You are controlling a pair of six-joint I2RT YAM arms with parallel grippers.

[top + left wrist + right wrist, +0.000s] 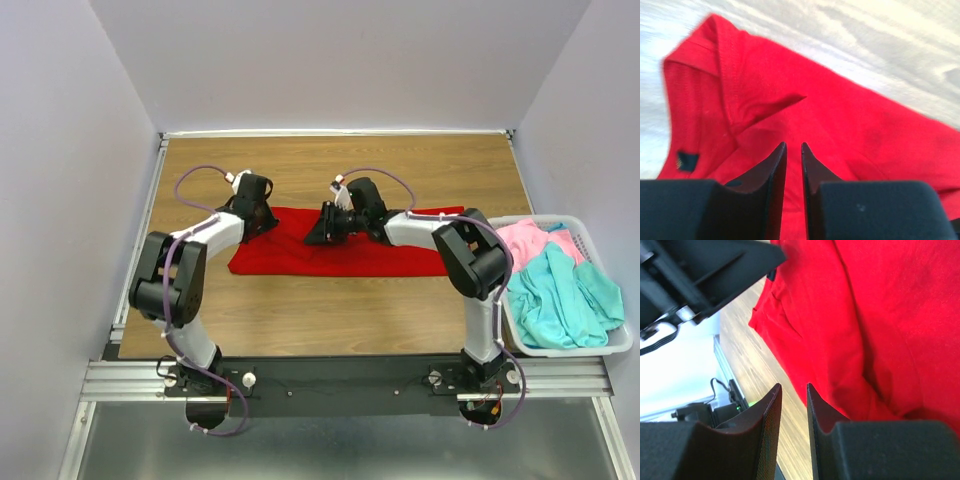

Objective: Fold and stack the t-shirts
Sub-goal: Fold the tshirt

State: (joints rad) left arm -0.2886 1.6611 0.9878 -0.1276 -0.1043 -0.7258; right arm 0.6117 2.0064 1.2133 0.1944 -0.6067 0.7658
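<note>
At the left, the left end effector (255, 205) hangs low over the far left corner of the red t-shirt (300, 258). Its wrist view shows the two fingers drawn to a narrow slit with no cloth caught between them, and the collar (695, 60) just ahead and to the left of the tips. The shirt lies flat on the surface (330, 310), its long axis running left to right across the middle, partly folded into a long band by the look of it. Further right, the right end effector (322, 228) sits over the shirt's mid-length near the far edge, pointing left toward the other arm. It is partly open and holds nothing, with red cloth below and to its right. The left arm is therefore nearer the collar end and the right arm nearer the centre, so a fold across the long axis would probably need the right one to reach back toward the free right end. At the far right a white basket (570, 350) holds a pink t-shirt (525, 240) and a teal t-shirt (560, 295), right beside the right arm's elbow.
</note>
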